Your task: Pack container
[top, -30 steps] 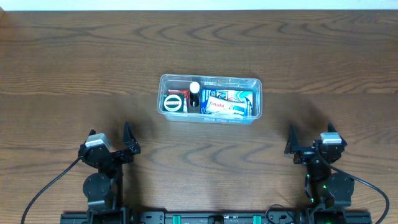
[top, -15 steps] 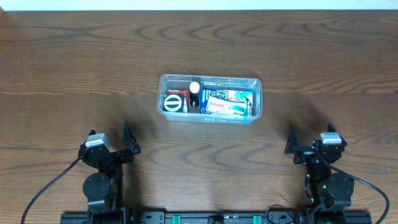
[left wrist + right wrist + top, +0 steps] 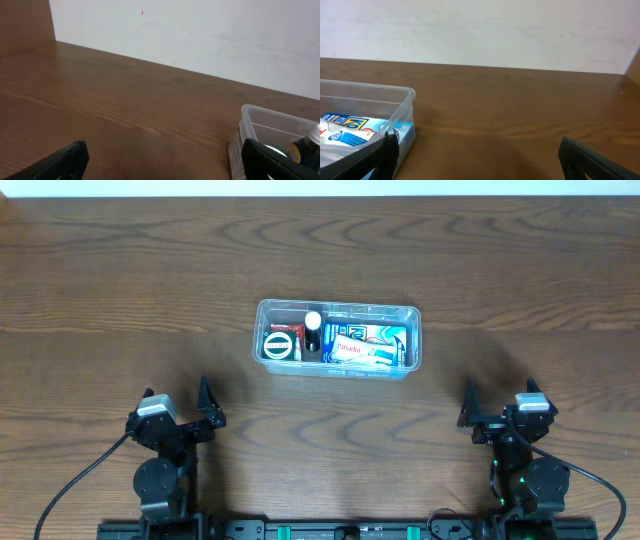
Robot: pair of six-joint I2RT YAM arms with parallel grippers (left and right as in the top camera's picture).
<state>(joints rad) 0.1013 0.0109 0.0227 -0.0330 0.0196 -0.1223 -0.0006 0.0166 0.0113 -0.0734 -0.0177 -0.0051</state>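
Observation:
The clear plastic container (image 3: 338,308) stands in the middle of the wooden table. It holds a blue and white packet (image 3: 365,345), a small dark bottle with a white cap (image 3: 313,330), a round white item (image 3: 278,346) and red items (image 3: 286,328). My left gripper (image 3: 178,412) rests open and empty at the near left, well short of the container. My right gripper (image 3: 497,412) rests open and empty at the near right. The left wrist view shows the container's left end (image 3: 260,120) past my right fingertip. The right wrist view shows its right end (image 3: 400,107) with the blue packet (image 3: 350,129).
A white wall (image 3: 200,35) runs along the far edge of the table. Bare wood (image 3: 120,300) lies all around the container.

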